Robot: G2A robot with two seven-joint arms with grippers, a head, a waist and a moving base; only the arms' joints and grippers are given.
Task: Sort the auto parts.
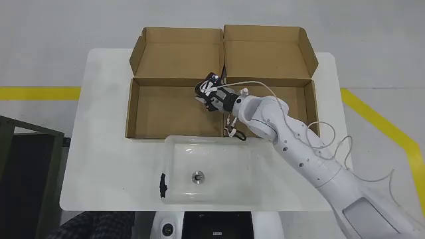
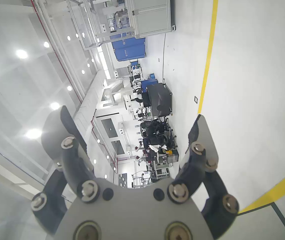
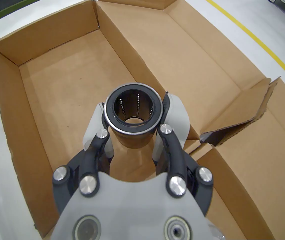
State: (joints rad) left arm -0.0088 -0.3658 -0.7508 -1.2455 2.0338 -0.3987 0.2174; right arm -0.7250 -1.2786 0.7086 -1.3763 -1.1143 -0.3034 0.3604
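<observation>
- Top view: my right gripper hangs over the left cardboard box, close to the wall next to the right box. Both boxes stand open on the white table, flaps folded back. A clear tray at the near edge holds a small metal part.
- Left wrist view: my left gripper is spread wide with nothing between its fingers. It faces a workshop floor marked with yellow lines.
- Right wrist view: the jaws are clamped on a bearing, a steel sleeve with black end rings and ball rows inside. It is held above the left box's bare floor, with open room toward the far walls.
</observation>
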